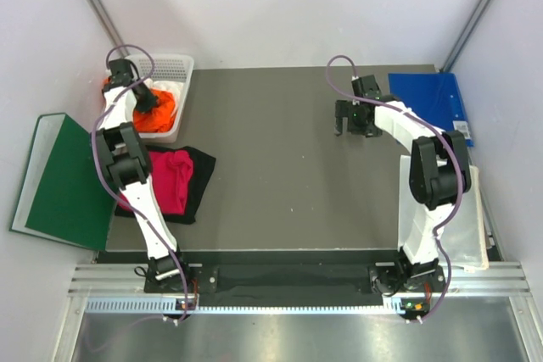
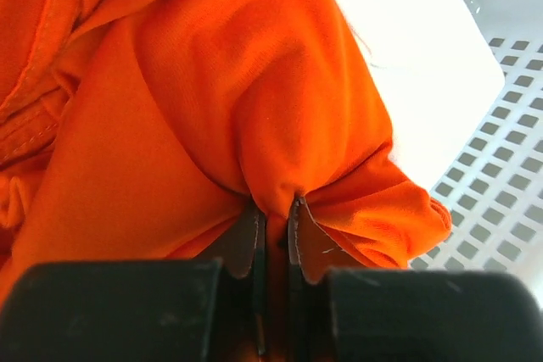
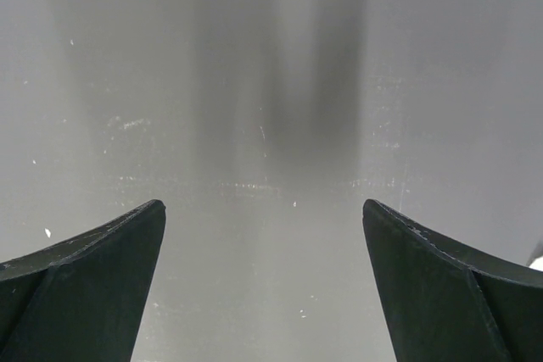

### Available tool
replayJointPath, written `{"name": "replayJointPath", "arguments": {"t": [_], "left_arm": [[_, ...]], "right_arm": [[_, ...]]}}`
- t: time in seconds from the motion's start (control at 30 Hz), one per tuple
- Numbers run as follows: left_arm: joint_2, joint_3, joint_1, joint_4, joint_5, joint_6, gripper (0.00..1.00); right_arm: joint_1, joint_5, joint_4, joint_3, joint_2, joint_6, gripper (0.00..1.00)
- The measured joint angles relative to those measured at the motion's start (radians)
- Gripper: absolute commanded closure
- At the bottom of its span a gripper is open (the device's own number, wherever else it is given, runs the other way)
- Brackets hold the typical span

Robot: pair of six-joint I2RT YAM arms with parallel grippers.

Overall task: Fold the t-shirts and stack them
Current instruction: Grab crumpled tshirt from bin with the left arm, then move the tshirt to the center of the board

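Orange shirt (image 1: 158, 114) (image 2: 212, 125), bunched in a white basket (image 1: 176, 64) (image 2: 509, 167) at the far left corner of the table (image 1: 280, 167) (image 3: 254, 82). White cloth (image 1: 165, 88) (image 2: 407, 40) lies beside it in the same basket, too bright in the wrist view to show any detail.

Left gripper (image 1: 148, 103) (image 2: 273, 209), reaching down into the basket. Its fingers are nearly together and pinch a small fold of the orange shirt between the tips; the cloth puckers into radiating creases where it is caught.

Magenta shirt (image 1: 170, 180), lying flat on the table's left side, nearer than the basket, partly crossed by the left arm. It rests on a black shirt (image 1: 202, 174), whose edges show along its far and right sides.

Right gripper (image 1: 349, 129) (image 3: 263, 205), well apart from all the shirts, over bare table towards the far right. Its fingers are spread wide and nothing is between them; the wrist view shows only the grey table surface below.

Green binder (image 1: 64, 180), off the table's left edge, just beside the magenta and black shirts. Blue folder (image 1: 433, 99), at the far right corner of the table, just beyond the right arm.
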Motion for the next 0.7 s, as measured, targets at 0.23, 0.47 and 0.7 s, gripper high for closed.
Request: {"name": "replayJointPath", "arguments": {"t": [0.23,0.47,0.7], "left_arm": [[-0.135,-0.089,-0.001,0.036,-0.037,-0.004,1.0],[-0.294,-0.096,-0.005,0.161,0.099,-0.031,1.0],[-0.297,-0.019,-0.104,0.294,0.353,-0.085,1.0]], "right_arm": [[0.002,-0.003,-0.001,0.0,0.008,-0.001,0.0],[0.007,-0.007,0.0,0.0,0.018,-0.002,0.0],[0.006,-0.007,0.001,0.0,0.023,0.016,0.0]]}}
